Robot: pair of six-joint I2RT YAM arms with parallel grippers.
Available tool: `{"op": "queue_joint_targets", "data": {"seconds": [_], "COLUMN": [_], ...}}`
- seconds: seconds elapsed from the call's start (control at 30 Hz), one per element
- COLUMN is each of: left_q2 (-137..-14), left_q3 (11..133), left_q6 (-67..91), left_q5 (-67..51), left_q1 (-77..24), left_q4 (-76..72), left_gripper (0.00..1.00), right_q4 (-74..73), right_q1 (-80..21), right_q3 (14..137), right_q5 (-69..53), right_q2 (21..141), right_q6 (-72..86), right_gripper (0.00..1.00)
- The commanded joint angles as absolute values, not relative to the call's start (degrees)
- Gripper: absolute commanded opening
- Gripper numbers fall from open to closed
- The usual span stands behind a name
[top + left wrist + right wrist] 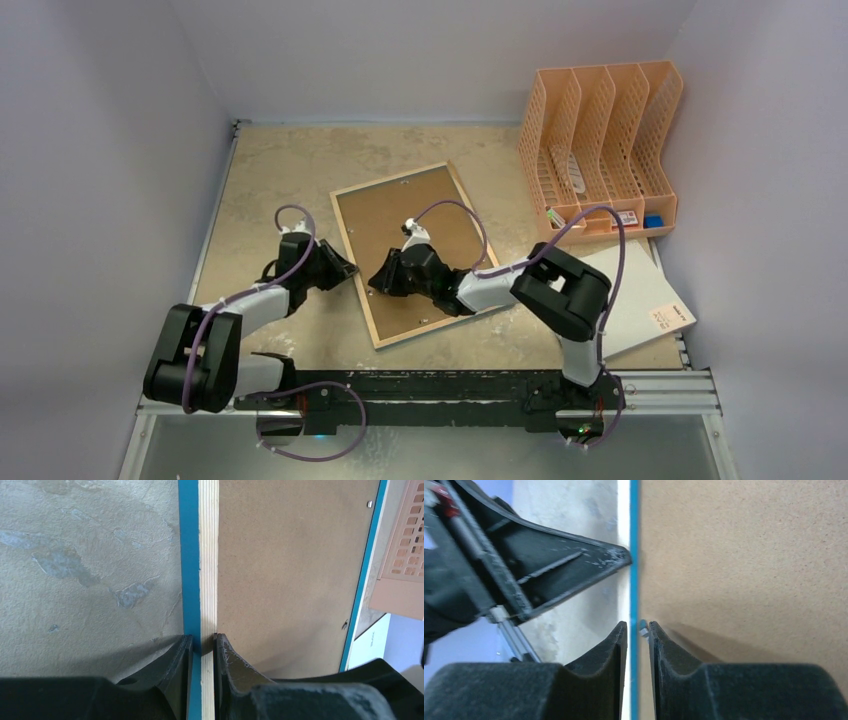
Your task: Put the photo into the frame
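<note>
The frame (415, 250) lies face down on the table, its brown backing board (400, 215) facing up. The photo is not in view. My left gripper (345, 268) is shut on the frame's left rail; in the left wrist view its fingers (187, 650) squeeze the blue and pale-wood rail (207, 580) from both sides. My right gripper (380, 280) reaches across the board to the same rail. Its fingers (654, 635) stand a narrow gap apart, astride the blue edge (634, 555), beside a small metal tab (643, 627). The left fingertip (619, 555) touches that rail just ahead.
A peach file organiser (600, 140) stands at the back right, also at the left wrist view's right edge (405, 540). A white flat sheet (640, 295) lies in front of it. Grey walls close in on both sides; a black rail (450, 390) runs along the near edge.
</note>
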State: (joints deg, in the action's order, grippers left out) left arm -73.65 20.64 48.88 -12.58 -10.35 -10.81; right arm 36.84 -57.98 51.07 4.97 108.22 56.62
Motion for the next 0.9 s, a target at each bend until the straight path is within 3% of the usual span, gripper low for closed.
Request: {"op": "queue_joint_targets", "data": {"seconds": [0.0, 0.37, 0.87], "left_q2": [-75.23, -78.51, -79.31], "left_q3": [20.25, 23.00, 23.67], "left_q6": [45.75, 44.82, 44.76], "left_q5": [-11.50, -12.04, -11.88], "left_q1": [-10.91, -10.90, -10.90], "left_q4": [-3.08, -4.25, -4.79], "left_gripper": [0.00, 0.00, 0.00], "right_q4": [36.24, 41.70, 43.49], "right_q1": [-57.11, -56.78, -55.64], "right_q3": [54.16, 54.78, 54.03], "right_q5": [0.37, -12.10, -19.68], "right_q2": [110.22, 117.11, 116.85], "right_q6": [50.53, 46.28, 40.85], "right_gripper": [0.24, 0.27, 0.30]}}
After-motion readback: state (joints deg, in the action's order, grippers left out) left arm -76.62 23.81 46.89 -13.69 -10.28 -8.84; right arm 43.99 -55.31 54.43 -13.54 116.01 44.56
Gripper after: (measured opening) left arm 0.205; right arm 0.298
